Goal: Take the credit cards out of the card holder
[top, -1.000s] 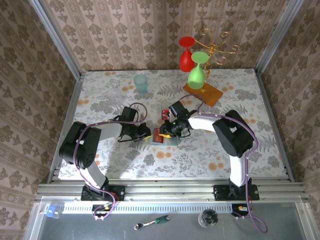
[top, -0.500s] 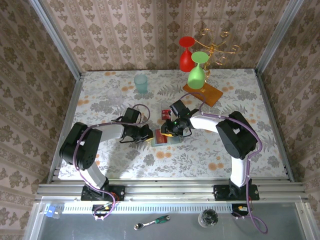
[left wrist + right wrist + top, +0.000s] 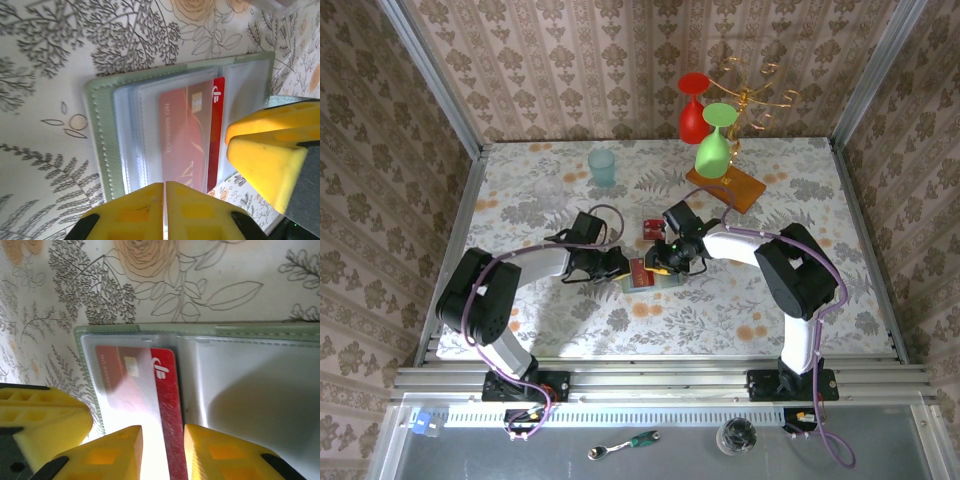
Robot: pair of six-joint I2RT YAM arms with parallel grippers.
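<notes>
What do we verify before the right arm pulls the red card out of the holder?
1. Card holder open and lying flat on the table: ok.
2. Red credit card partly out of its clear sleeve, with one edge bare: ok.
3. Right gripper jaws apart, with the bare card edge in the gap: ok.
4. Right gripper has real contact on the card: cannot tell.
5. Left gripper shut, tips at the holder's near edge: ok. Whether it pins the holder down: cannot tell.
6. More cards in the other sleeves: cannot tell, because of glare.
</notes>
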